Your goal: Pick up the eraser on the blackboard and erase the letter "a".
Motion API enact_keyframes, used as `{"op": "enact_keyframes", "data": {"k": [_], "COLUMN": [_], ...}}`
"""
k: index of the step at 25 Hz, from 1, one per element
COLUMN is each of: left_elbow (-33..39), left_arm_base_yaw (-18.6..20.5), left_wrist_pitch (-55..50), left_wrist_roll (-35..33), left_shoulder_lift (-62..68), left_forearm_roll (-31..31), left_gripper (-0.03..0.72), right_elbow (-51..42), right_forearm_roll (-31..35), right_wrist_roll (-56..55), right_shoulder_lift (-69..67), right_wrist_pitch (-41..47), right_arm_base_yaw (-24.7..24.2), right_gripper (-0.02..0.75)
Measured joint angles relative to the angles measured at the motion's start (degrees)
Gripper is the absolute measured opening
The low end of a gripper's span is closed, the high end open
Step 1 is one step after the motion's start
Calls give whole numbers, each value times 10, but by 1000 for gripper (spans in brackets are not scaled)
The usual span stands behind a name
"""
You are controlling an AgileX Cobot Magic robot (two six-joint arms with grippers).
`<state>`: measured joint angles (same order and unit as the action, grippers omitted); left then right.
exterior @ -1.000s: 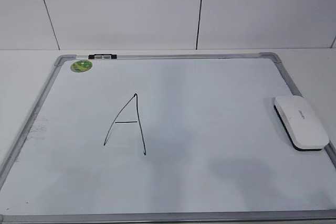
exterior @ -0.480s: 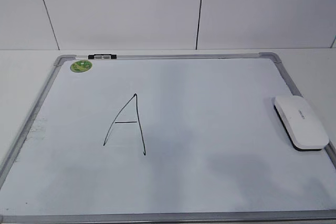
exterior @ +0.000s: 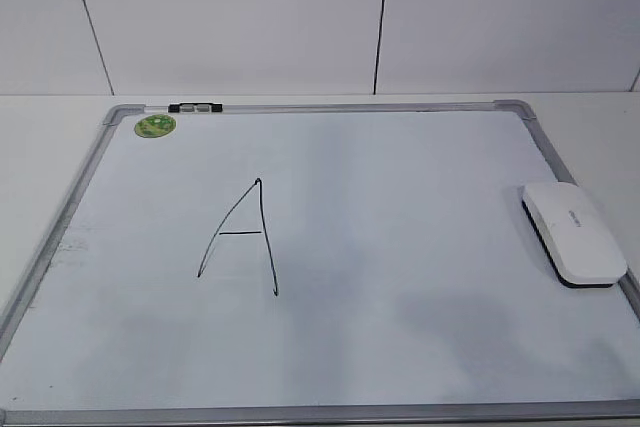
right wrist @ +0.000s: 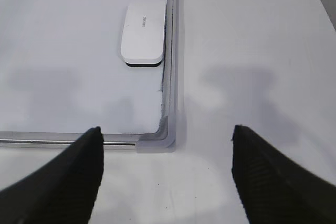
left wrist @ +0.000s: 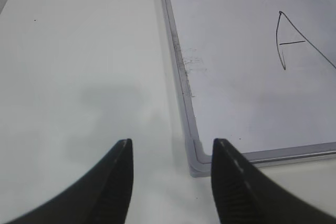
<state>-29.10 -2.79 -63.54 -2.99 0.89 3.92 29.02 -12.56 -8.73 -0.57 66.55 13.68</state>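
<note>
Above the blackboard [right wrist: 172, 85] corner, right hand [right wrist: 168, 174] seemingly hovers, spread wide.

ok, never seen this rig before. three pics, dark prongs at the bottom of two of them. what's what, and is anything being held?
It is a two-armed robot at a white table. The exterior view looks down at a slant; the other two come from cameras on the wrists. The dark prongs are each gripper's fingers: the left gripper over the table by the board's near left corner, the right gripper above its near right corner. Both are open and hold nothing.

On the table lies a large white dry-erase blackboard with a grey metal frame. On it are a handwritten black capital A, a round green sticker and a white glossy oblong eraser against the right frame. A small black-and-white clip sits on the far frame. No lowercase "a" is visible.
</note>
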Motion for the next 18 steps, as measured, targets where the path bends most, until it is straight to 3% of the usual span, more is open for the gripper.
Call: {"op": "enact_keyframes", "data": {"k": [18], "left_elbow": [0], "left_arm_base_yaw": [0], "left_wrist_pitch": [0], "left_wrist_roll": [0], "left_shoulder_lift": [-3], "left_forearm_roll": [-1], "left_gripper": [361], "right_elbow": [-1], "right_forearm_roll": [-3], "right_wrist_roll": [0], "right_shoulder_lift": [16], "right_wrist_pitch": [-1], "right_arm_base_yaw": [0], "right_gripper": [575]}}
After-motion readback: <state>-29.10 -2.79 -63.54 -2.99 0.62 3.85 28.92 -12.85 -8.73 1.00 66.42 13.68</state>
